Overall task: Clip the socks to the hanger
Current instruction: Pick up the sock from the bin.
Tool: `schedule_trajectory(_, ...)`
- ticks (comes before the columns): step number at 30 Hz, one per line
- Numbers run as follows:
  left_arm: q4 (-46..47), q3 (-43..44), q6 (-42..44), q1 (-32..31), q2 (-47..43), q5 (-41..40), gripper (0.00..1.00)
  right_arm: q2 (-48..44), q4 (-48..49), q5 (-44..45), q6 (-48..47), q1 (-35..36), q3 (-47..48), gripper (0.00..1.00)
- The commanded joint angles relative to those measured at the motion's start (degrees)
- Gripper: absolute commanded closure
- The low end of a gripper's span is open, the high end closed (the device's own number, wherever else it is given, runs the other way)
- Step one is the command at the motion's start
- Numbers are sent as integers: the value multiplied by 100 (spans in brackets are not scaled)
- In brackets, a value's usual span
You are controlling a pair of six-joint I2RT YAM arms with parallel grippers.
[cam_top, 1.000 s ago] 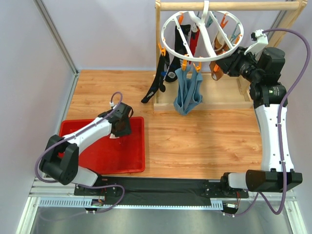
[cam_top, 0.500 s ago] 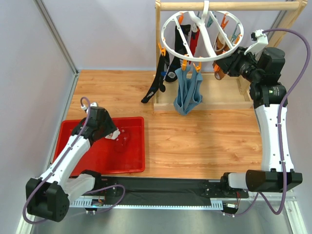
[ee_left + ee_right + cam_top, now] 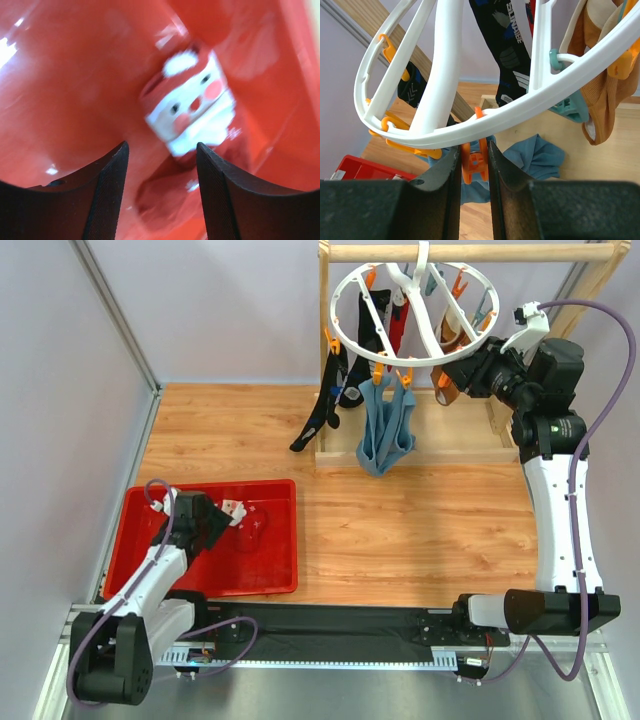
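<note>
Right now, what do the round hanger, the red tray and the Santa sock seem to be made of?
The hanger looks like smooth white moulded plastic, with a slight sheen. The tray seems hard glossy plastic: bright glints on its floor. The Santa sock is probably soft knitted fabric, matte and rumpled, though the view is blurred.

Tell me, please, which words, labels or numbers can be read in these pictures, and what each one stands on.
"SUNVIBE", as best it reads, its top cut off by the frame: pale print on the black sock hanging inside the hanger, right wrist view.
Nothing else reads: the red sock in the tray bears only a blurred Santa face, no letters.
</note>
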Motion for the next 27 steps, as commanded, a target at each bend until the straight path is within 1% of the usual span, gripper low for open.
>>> schedule_trajectory(1, 846, 14, -564, 95, 310, -94, 37, -165, -68, -88, 21, 11, -56, 100)
schedule_trajectory(5, 1154, 5, -617, 166, 618, -165, 38, -165, -76, -70, 3, 11, -65, 100)
schedule_trajectory(8, 1260, -56, -739, 271, 811, -86, 42, -157, -76, -61, -5, 11, -56, 100)
schedule_trajectory(11, 1523, -161, -749, 306, 864, -86, 51, -130, -59, -96, 3, 11, -56, 100)
schedule_trajectory(12, 1567, -144, -679, 315, 899, -94, 57, -130, -50, -97, -5, 11, -65, 100)
schedule_trajectory(14, 1506, -4, -459, 324, 970, -121, 62, -130, -50, -88, 3, 11, -91, 100)
schedule_trajectory(16, 1532, 84, -162, 368, 1101, 10, 73, -113, -59, -96, 3, 11, -74, 100)
schedule_trajectory(17, 1454, 232, -81, 377, 1145, 63, 81, -104, -59, -105, 3, 11, -56, 100)
schedule_trajectory(18, 1192, 330, -28, 394, 1224, 142, 100, -113, -59, -105, 3, 11, -47, 100)
schedule_trajectory(20, 980, 540, 226, 403, 1199, 257, 100, -95, -103, -88, 3, 11, 5, 100)
schedule_trajectory(22, 655, 620, 621, 403, 831, 432, 100, -86, -129, -105, -14, 11, 32, 100)
schedule_trajectory(23, 514, 664, 753, 360, 359, 468, 100, -78, -120, -114, -14, 11, 41, 100)
schedule_trajectory(26, -127, 848, 1420, 228, -530, 538, 100, -86, -112, -149, -32, 11, 32, 100)
schedule_trajectory(27, -520, 962, 1579, 45, -1133, 495, 100, -69, -112, -158, -32, 11, 41, 100)
